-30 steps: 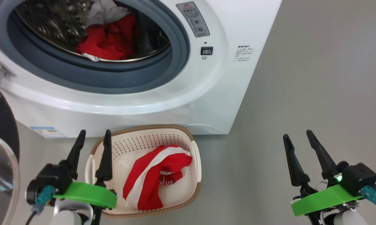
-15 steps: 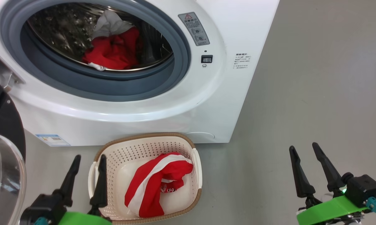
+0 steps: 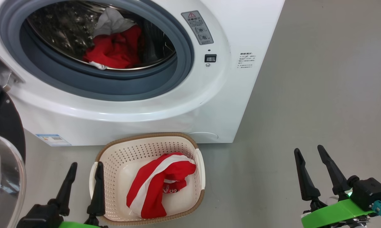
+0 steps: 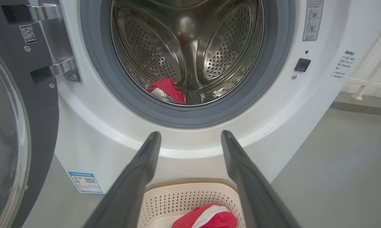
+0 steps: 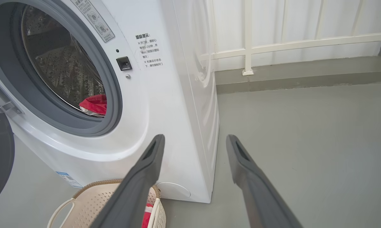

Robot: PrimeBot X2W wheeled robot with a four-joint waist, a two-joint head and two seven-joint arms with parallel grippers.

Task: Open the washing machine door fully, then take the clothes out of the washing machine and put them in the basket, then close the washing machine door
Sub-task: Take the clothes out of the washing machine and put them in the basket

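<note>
Red fabric with white parts is lying bunched at the bottom of the steel perforated drum [image 4: 219, 47], low against the grey-blue seal [image 3: 114, 88]. These clothes [image 3: 116, 50] are sitting inside the washing machine [image 3: 178, 107], with a crumpled pale piece showing on top of the red heap. The washing machine door [image 3: 2, 126] is standing swung open at the machine's left, its glossy black rim and clear bulging glass showing at the edge of the head view. The basket [image 3: 146, 136], cream-white and perforated with a brown woven-look rim, is resting on the grey floor [image 3: 320, 95] just in front of the machine's base. One red garment [image 3: 159, 186] with a broad white stripe is lying folded over itself inside it. The left jaws are standing open and empty. Their dark fingers [image 3: 97, 186] are hovering at the basket's left side and pointing toward the drum opening, one finger overlapping the left handle in the head view. The right jaws are also gaping wide, gripping nothing, their fingers [image 3: 304, 180] hanging above the floor well to the right of the basket and machine.
</note>
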